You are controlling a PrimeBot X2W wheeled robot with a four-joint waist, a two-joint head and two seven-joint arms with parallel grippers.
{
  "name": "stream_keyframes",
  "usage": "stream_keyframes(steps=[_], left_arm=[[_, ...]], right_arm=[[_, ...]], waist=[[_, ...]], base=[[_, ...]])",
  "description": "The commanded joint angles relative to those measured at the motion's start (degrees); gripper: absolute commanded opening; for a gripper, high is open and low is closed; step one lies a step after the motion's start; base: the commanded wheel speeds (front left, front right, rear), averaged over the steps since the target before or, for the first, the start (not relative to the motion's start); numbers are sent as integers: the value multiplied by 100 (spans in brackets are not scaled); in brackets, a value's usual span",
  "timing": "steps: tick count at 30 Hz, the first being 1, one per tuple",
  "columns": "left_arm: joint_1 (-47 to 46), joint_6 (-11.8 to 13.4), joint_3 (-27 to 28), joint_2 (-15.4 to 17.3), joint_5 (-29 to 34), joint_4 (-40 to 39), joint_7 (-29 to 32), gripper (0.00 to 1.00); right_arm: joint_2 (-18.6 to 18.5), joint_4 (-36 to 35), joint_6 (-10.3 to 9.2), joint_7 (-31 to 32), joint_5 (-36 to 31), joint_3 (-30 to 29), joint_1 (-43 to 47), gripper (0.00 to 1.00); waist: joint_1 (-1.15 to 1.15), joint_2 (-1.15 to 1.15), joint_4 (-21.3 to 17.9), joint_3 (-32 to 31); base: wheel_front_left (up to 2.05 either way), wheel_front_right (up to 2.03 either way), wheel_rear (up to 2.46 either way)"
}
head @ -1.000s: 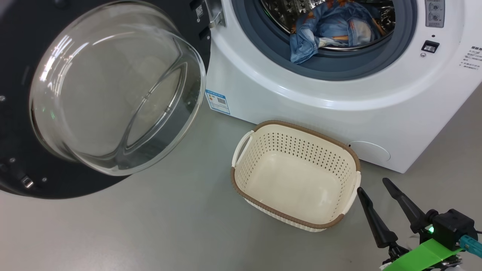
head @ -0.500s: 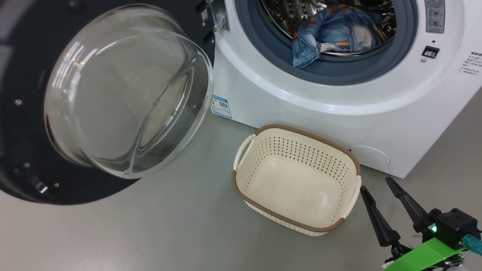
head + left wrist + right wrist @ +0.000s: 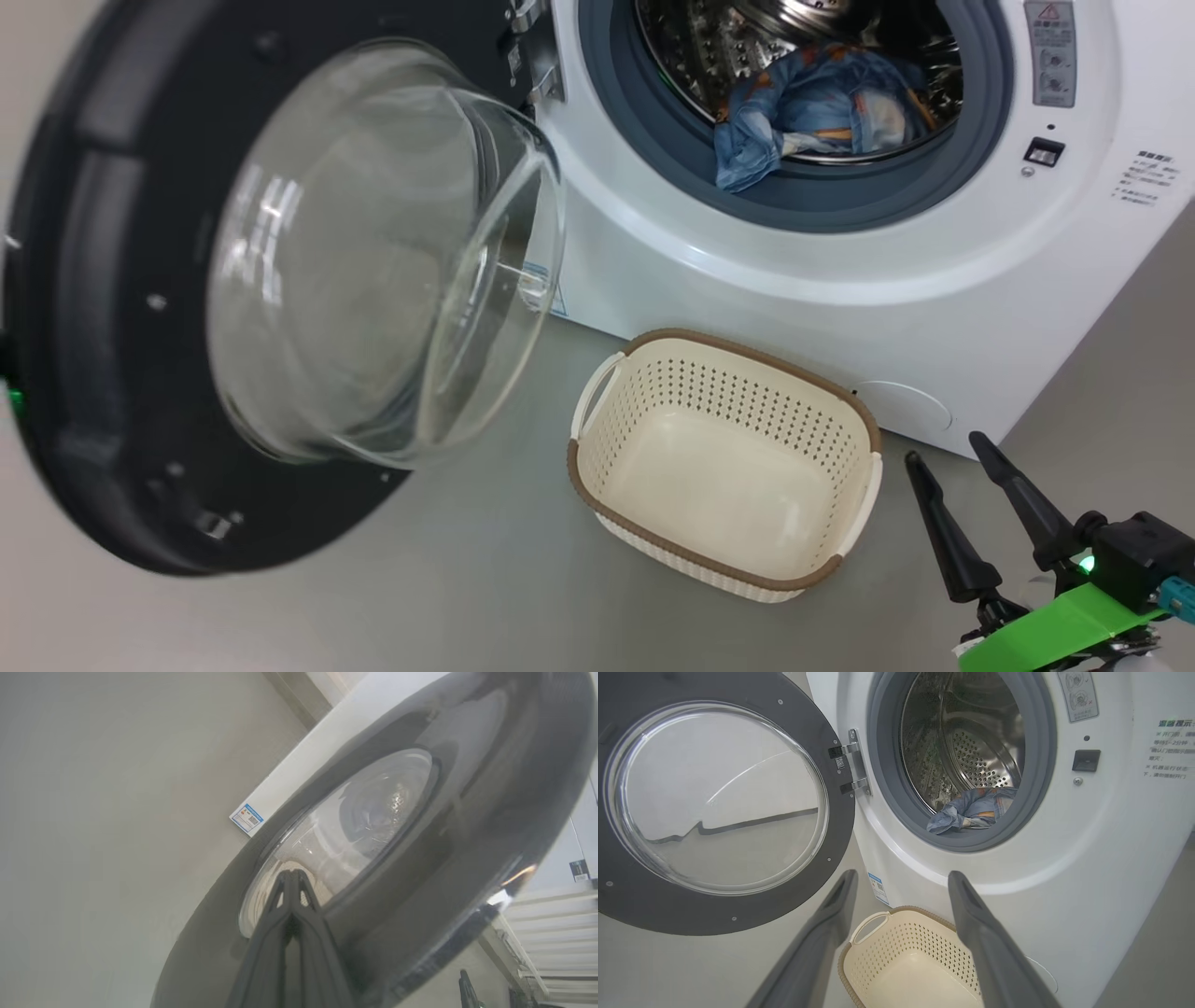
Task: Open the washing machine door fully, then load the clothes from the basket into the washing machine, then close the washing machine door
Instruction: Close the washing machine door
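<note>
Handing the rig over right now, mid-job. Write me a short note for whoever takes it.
Left gripper: shut, empty, tips at the outer face of the door.
Right gripper: open, empty, beside the basket.
Clothes lie in the washer; one fold drapes onto the gasket. Basket empty.
Done: door opened, clothes loaded.
Left: close the door. Probably tuck the fold in first, as it may catch.

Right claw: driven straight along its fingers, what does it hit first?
The open right claw would probably meet the washing machine first, on its white front panel; the basket sits beneath that line. Depth unclear.
</note>
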Motion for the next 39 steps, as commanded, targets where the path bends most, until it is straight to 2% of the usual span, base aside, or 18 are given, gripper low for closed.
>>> stream_keyframes(steps=[1,11,21,39], left_arm=[[-2,-45,59,184,-141,-379,190,0],[142,-45,-234,145,-568,-1381,776,0],[247,-45,-477,22,-747,-2057,977,0],[165,-45,-916,-312,-461,-2192,624,0]], right_arm=[[-57,-107,31,-45,-18,33,-5,100],[56,-85,31,-45,-47,-80,128,100],[140,-79,31,-45,-82,-227,245,100],[231,-72,31,-45,-122,-409,302,100]], waist=[[0,0,-51,-75],[0,0,-267,-336],[0,0,-640,-500],[0,0,-1797,-638]], base=[[0,0,0],[0,0,0],[0,0,0],[0,0,0]])
